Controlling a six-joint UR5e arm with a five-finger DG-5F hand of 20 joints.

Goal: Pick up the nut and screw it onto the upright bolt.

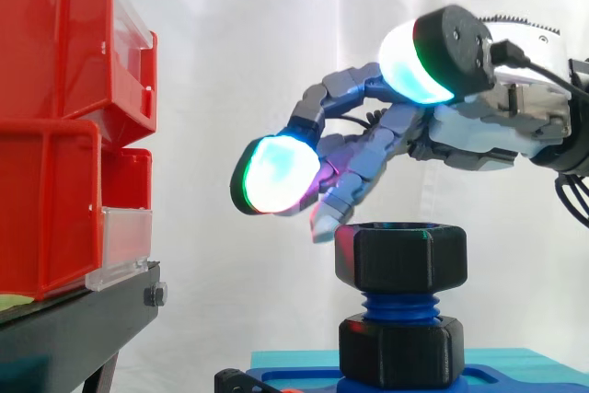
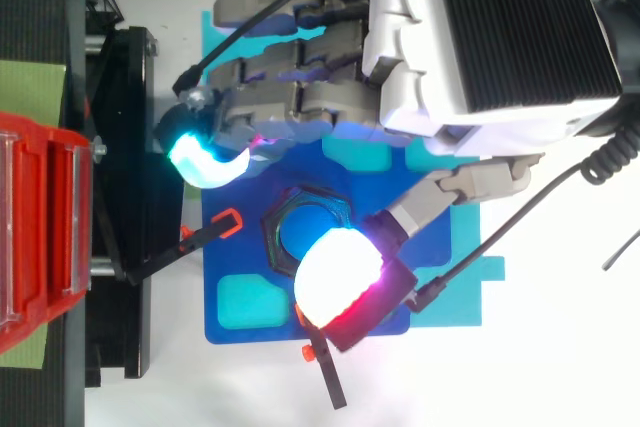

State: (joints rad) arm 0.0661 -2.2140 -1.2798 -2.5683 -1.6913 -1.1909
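The hand (image 1: 479, 135) hangs loose, its fingers spread and grasping nothing, just above the nut (image 1: 400, 255). The nut sits atop the upright blue bolt (image 1: 400, 306), below the gap between thumb and fingers.

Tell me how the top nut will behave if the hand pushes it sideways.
Probably stiff: the top nut looks thick and solid, likely plastic, so fairly light. It seems seated on the threads of the blue bolt, so a sideways push would more likely turn it or do nothing than slide it off. Its flat hex faces should give the hand a fair grip.
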